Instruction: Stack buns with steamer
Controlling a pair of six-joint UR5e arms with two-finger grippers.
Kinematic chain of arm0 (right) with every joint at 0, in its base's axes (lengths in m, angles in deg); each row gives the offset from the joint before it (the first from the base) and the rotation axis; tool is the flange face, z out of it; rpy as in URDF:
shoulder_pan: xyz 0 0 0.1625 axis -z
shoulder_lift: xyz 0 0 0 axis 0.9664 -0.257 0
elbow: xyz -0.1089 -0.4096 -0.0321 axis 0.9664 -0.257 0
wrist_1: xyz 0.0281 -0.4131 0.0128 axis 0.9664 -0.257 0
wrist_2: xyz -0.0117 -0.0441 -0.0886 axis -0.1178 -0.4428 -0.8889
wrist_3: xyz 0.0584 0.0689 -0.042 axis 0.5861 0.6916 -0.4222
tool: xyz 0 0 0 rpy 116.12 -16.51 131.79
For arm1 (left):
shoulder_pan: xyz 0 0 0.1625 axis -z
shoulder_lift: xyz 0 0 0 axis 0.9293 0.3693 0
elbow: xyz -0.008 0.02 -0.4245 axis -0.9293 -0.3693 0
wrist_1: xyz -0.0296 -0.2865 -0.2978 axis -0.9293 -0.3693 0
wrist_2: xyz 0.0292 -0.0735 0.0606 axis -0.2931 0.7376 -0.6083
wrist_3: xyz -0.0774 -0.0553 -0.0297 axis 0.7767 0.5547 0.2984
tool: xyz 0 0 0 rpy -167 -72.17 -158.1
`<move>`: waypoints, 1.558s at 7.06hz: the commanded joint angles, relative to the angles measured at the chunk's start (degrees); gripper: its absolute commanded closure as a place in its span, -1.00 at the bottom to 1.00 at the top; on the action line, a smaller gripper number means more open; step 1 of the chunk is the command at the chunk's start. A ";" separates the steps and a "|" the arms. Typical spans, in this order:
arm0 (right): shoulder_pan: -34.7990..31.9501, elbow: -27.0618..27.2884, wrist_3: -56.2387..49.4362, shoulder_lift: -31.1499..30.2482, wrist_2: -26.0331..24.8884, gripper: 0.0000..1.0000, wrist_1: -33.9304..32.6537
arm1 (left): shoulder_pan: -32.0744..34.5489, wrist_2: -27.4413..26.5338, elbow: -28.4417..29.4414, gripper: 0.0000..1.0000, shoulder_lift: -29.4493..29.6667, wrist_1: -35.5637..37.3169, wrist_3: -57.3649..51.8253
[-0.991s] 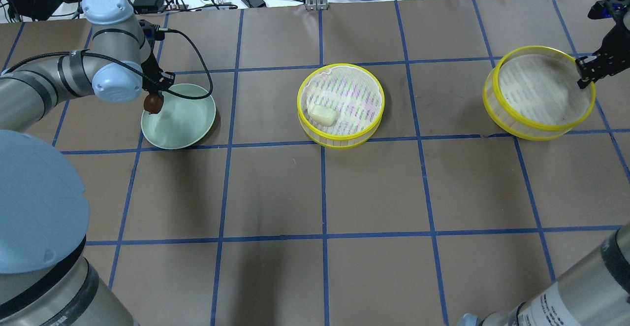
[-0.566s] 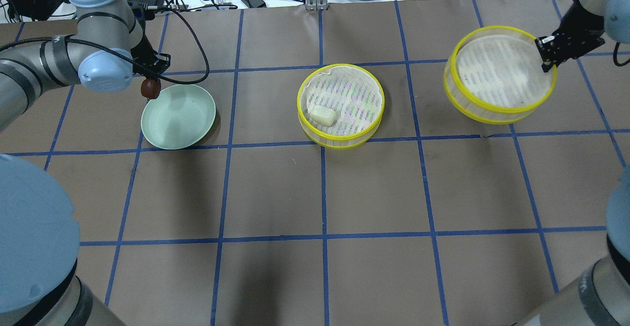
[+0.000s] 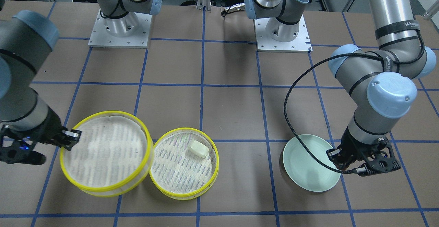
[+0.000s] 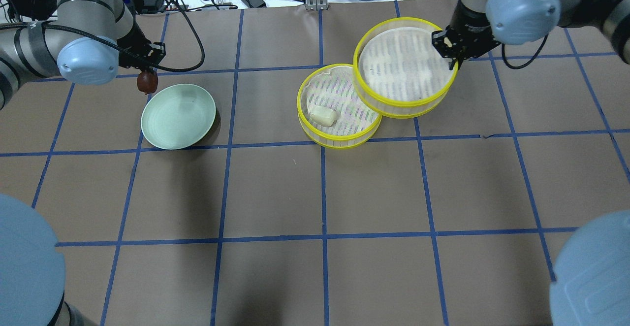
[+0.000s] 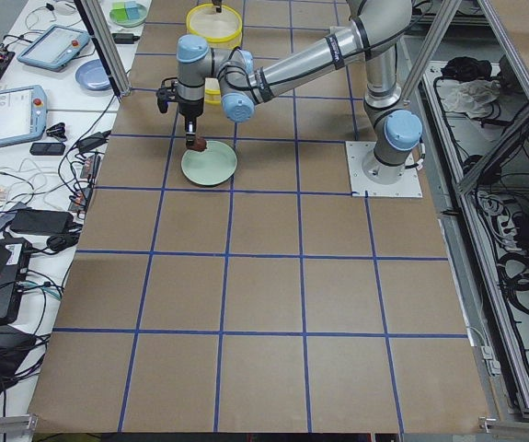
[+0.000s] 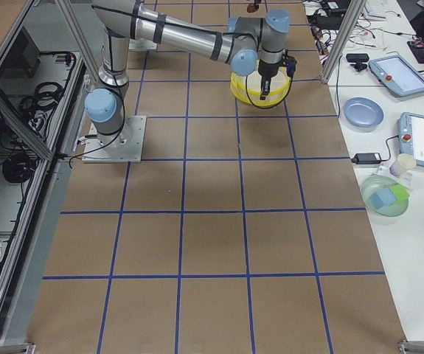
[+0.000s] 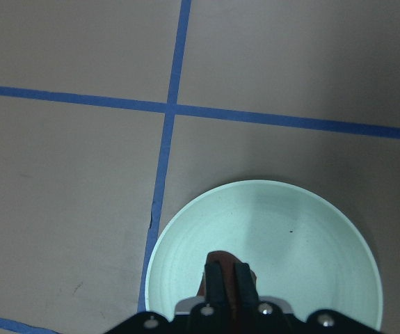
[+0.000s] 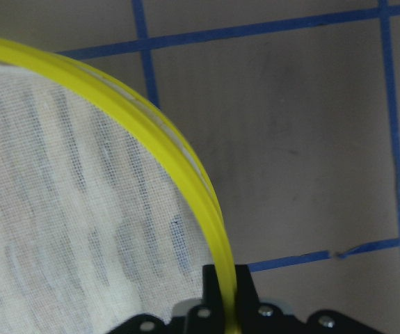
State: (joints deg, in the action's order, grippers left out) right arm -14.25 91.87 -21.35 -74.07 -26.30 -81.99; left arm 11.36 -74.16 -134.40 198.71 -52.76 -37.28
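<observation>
Stacking nears: my right gripper (image 4: 450, 57), clamped on the empty steamer (image 4: 401, 62), has swung it partly over the lower steamer (image 4: 342, 140) holding the cream bun (image 4: 323, 115). My left gripper (image 4: 146, 74) pinches the brown bun (image 4: 146, 82) above the plate (image 4: 178, 116).

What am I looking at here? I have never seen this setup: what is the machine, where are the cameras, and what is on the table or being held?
This is a robot with two arms mounted on a table, each ending in a two-finger gripper. One picture looks down from behind the robot and one faces it from across the table. Two look along the table from its ends, and two come from cameras on the wrists. On the table are a green plate and a yellow-rimmed steamer basket with a white bun inside. The left gripper pinches a dark bun near the plate's edge. The right gripper grips the rim of an empty steamer basket, which appears lifted and partly over the other basket.
</observation>
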 commanded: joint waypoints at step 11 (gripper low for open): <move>-8.20 3.01 16.10 4.96 3.61 1.00 -4.30 | 0.21 6.07 0.09 1.00 -4.83 -5.89 10.70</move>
State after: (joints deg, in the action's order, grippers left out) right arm -22.53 94.77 -5.20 -69.17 -22.56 -85.49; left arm 11.57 -68.17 -134.23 193.77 -58.65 -26.65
